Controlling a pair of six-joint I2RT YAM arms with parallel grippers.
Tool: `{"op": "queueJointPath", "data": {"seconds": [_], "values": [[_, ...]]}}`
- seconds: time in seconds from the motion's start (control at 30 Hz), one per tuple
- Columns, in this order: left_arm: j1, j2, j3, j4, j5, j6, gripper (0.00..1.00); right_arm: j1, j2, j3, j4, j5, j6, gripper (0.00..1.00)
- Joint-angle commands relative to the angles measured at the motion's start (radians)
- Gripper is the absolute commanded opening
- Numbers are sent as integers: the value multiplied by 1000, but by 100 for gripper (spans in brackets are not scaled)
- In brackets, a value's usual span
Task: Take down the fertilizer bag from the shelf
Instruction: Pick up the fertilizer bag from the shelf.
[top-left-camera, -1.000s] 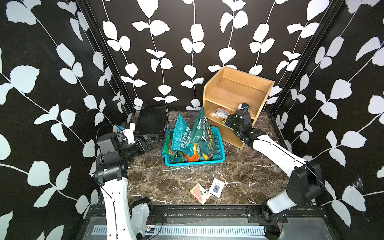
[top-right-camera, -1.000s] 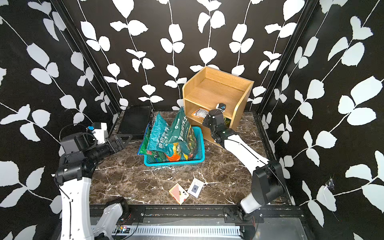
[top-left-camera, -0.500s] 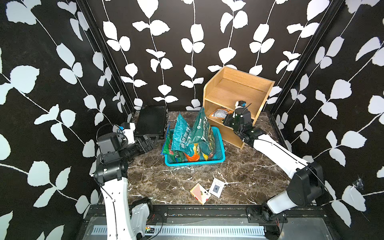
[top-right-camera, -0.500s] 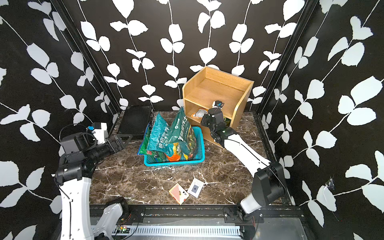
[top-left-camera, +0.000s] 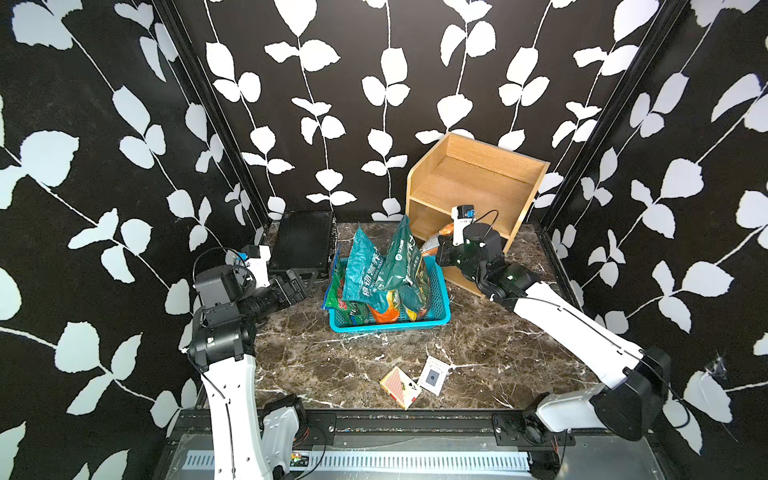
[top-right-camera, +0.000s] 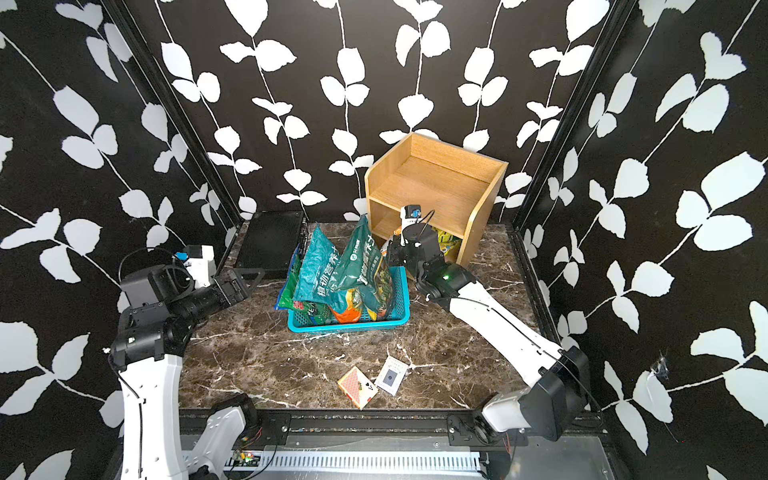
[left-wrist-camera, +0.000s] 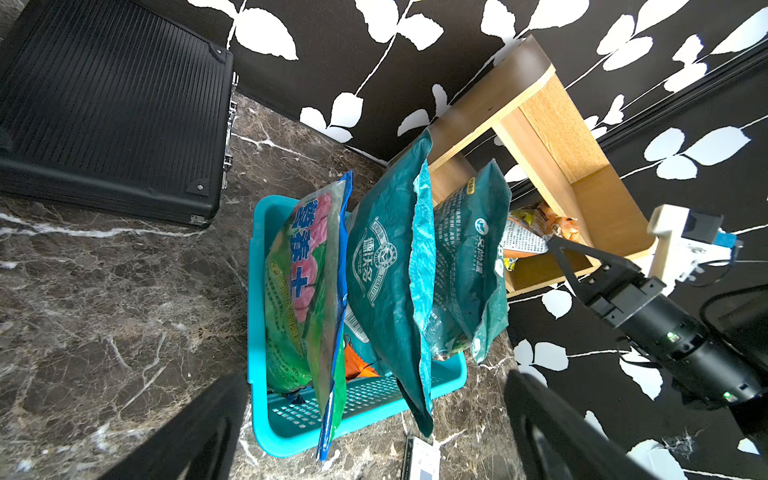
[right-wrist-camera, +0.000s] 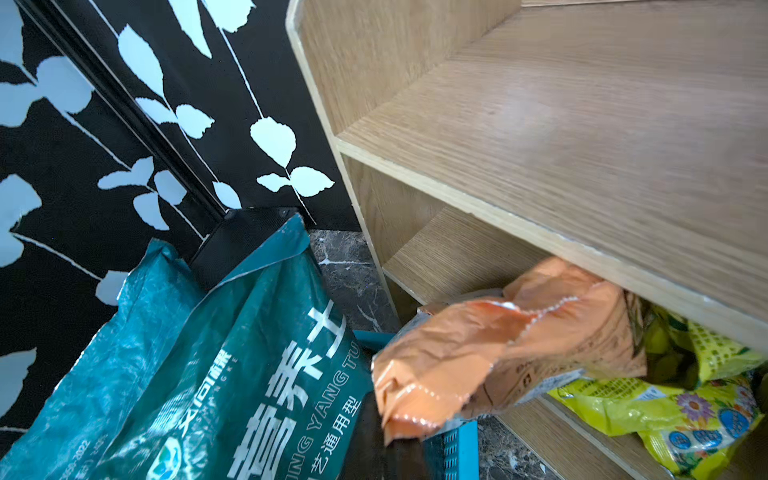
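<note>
The light-wood shelf (top-left-camera: 473, 187) (top-right-camera: 432, 183) stands at the back right in both top views. My right gripper (top-left-camera: 436, 251) (right-wrist-camera: 399, 453) is shut on the corner of an orange fertilizer bag (right-wrist-camera: 498, 345) (left-wrist-camera: 525, 239). The bag hangs half out of the lower tier, over the edge of the turquoise basket (top-left-camera: 390, 326). A yellow fertilizer bag (right-wrist-camera: 685, 407) (top-right-camera: 446, 241) lies inside that same tier. My left gripper (top-left-camera: 299, 282) (left-wrist-camera: 374, 436) hovers left of the basket, open and holding nothing.
The basket (left-wrist-camera: 266, 316) holds several upright teal and green bags (top-left-camera: 374, 270). A black case (top-left-camera: 303, 241) lies at the back left. A card box (top-left-camera: 400, 384) and a loose card (top-left-camera: 433, 374) sit near the table's front edge.
My right gripper has drawn back leftward from the shelf toward the basket, pulling the orange bag partly out of the lower tier. The left arm has not moved.
</note>
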Motion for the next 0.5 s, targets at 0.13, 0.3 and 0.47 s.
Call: {"op": "queueJointPath", "data": {"seconds": [0.13, 0.3, 0.47], "values": [[6, -11, 0, -4, 8, 6, 99, 28, -67, 150, 37, 16, -85, 0], [5, -9, 0, -4, 8, 6, 99, 29, -95, 220, -55, 30, -89, 0], [5, -12, 0, -5, 8, 8, 99, 29, -146, 249, -104, 45, -106, 0]]}}
